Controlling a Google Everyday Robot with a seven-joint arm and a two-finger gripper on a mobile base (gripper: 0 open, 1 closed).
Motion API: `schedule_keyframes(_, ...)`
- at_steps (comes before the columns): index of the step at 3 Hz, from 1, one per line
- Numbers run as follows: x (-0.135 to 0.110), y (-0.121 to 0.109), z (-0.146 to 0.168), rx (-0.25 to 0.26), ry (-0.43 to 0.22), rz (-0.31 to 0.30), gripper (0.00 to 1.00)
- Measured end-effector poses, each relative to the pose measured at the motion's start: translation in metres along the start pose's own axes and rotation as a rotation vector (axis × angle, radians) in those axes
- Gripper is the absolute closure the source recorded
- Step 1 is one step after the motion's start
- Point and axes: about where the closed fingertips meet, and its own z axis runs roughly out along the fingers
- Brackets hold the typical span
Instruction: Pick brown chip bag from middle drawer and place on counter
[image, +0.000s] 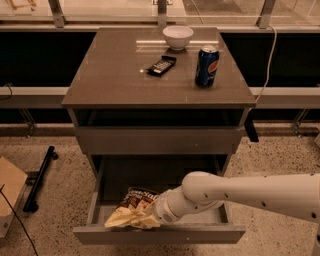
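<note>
My gripper (152, 214), the claw at the end of the white arm (250, 192), reaches in from the right and sits low inside the open middle drawer (160, 234), pressed against the crumpled near end of the brown chip bag (136, 199). The claw is buried in the bag's folds, so I cannot tell how far open it is or whether it has hold of the bag. The bag lies at the front left of the drawer, its pale yellow end bunched against the low front panel and its dark lettered end pointing back toward the cabinet. Above, the upper drawer front (160, 140) is closed flush. The counter (115, 75) carries a white bowl (178, 36) at the back, a blue soda can (207, 66) to the right and a small black wrapped bar (161, 65) near the middle; its front and left parts are bare. In my judgement the task is at the grasp stage: the drawer is open and the reach is made, but the lift out of the drawer, the carry upward and the placing on the counter are all yet to be done.
</note>
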Motion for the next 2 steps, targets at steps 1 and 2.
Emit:
schedule_keyframes(1,-0.021,-0.006,-0.026,-0.01,-0.056,-0.009,1.0)
schedule_keyframes(2,-0.041,-0.01,-0.055,-0.008,-0.1,-0.033,1.0)
